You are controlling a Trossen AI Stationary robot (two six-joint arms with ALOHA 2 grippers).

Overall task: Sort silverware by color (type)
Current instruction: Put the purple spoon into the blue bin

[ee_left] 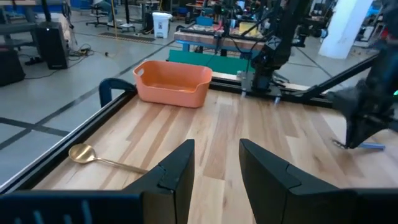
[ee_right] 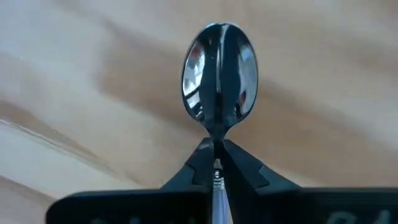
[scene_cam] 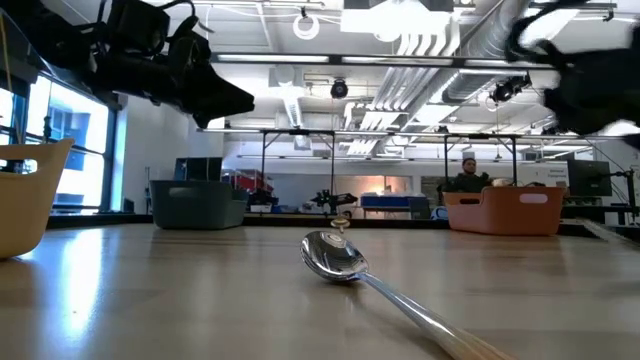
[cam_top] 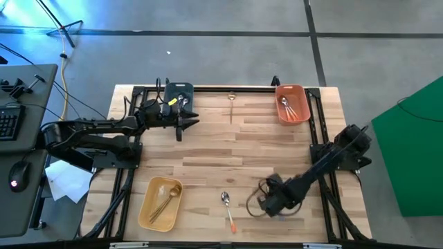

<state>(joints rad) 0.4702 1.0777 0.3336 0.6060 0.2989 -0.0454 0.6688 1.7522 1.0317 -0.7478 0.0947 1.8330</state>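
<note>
Risk: empty pinch. My right gripper (ee_right: 214, 152) has its fingers pressed together over the neck of the blue-handled spoon (ee_right: 217, 74). The spoon lies flat at the table's near edge, so the slim neck may slip. Left gripper (ee_left: 214, 168) is spread, waiting at the far edge.

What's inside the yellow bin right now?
The yellow bin holds gold silverware, long handles lying together along its length. The exact count, and whether they are forks or spoons, cannot be told; the low view shows only the bin's outer wall.
</note>
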